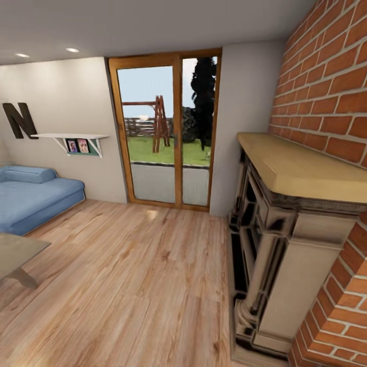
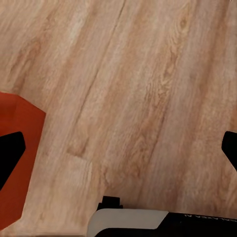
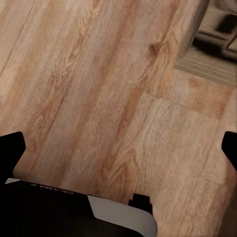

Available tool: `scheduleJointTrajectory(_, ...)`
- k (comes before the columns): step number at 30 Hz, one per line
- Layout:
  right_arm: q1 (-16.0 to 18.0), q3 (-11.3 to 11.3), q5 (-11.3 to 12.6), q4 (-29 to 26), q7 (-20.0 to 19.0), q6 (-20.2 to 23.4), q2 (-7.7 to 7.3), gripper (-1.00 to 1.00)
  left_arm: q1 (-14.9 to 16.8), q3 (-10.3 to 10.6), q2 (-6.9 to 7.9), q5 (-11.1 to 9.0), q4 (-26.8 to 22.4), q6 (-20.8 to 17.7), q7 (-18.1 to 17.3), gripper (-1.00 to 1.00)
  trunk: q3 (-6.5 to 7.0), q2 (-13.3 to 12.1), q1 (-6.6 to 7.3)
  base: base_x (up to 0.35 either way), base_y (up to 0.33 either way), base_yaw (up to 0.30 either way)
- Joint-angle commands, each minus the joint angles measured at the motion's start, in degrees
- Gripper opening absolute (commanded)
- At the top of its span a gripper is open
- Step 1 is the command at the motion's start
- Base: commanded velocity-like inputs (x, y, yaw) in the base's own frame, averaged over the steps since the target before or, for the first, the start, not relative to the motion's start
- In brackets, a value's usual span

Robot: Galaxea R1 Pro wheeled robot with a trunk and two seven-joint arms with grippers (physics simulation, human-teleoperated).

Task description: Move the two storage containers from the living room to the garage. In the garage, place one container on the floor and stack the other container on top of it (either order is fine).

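In the left wrist view, the orange-red smooth-walled storage container [image 2: 17, 163] sits at the lower-left frame edge on light wood plank flooring [image 2: 138, 98], behind one black fingertip [image 2: 9, 155]. The left gripper [image 2: 118, 153] is spread wide and holds nothing. The right gripper [image 3: 118, 153] is likewise wide apart over bare planks, grasping nothing.

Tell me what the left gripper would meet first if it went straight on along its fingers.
Most likely bare wood plank floor: the left gripper points down at it, fingers wide apart with nothing between them. The orange-red container sits off to one side, by one fingertip, probably out of line, though depth is unclear.
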State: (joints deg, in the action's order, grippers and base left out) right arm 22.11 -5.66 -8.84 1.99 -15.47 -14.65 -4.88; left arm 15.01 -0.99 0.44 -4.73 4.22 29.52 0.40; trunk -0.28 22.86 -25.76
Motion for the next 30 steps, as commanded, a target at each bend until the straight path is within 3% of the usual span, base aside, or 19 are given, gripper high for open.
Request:
scheduleJointTrajectory(1,0.07,-0.49,-0.56,0.21,-0.08,-0.38,-0.04,1.0,0.1,-0.06,-0.01,-0.28,0.26,0.36,-0.09,1.0,-0.03,0.06,-0.03,0.001,0.0,0.253)
scheduleJointTrajectory(10,0.07,-0.49,-0.56,0.21,-0.08,-0.38,-0.04,1.0,0.1,-0.06,0.01,-0.28,0.26,0.31,-0.06,1.0,-0.03,0.06,-0.03,0.011,0.0,0.253)
scheduleJointTrajectory(22,0.05,-0.49,-0.52,0.21,-0.08,-0.38,-0.04,1.0,0.11,-0.06,0.09,-0.28,0.26,0.28,-0.04,1.0,-0.03,0.06,-0.03,0.294,0.0,0.253)
scheduleJointTrajectory(30,0.05,-0.49,-0.47,0.21,-0.08,-0.38,-0.04,1.0,0.1,-0.06,0.09,-0.28,0.26,0.34,-0.05,1.0,-0.03,0.06,-0.03,0.064,0.0,0.253)
